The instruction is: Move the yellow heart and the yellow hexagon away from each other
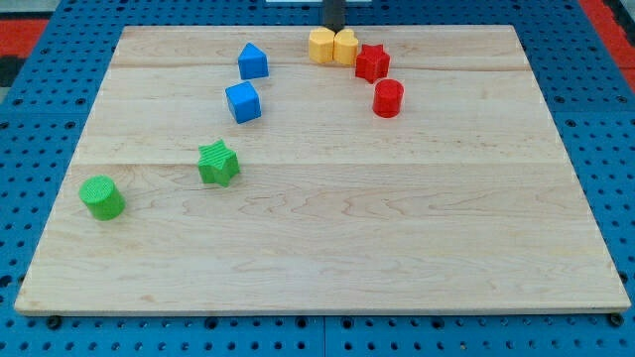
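Observation:
Two yellow blocks stand touching side by side near the board's top edge. The left one looks like the yellow hexagon (320,46) and the right one like the yellow heart (346,47), though the shapes are hard to make out. My tip (334,28) comes down from the view's top, just above the seam between them, at or very near their top edges. A red star (371,62) touches the heart's right side.
A red cylinder (387,98) stands below the red star. A blue pointed block (253,61) and a blue cube (243,102) lie left of the yellow pair. A green star (218,163) and a green cylinder (101,197) lie at the lower left. The wooden board (327,248) sits on a blue pegboard.

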You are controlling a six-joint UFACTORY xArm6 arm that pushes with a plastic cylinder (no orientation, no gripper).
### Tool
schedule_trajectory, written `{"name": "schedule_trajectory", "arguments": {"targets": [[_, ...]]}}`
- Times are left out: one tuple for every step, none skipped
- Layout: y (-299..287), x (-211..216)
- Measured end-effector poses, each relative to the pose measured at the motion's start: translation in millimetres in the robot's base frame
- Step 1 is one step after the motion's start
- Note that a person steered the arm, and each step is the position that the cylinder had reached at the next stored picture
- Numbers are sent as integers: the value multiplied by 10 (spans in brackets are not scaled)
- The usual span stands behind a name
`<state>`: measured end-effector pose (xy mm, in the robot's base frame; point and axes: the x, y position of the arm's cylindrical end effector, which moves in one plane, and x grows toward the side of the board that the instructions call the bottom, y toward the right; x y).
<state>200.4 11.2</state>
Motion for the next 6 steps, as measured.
{"name": "schedule_trajectory", "arguments": {"targets": [[280, 116], [455, 197], [-20, 155], [-101, 164], [267, 75], [945, -88]]}}
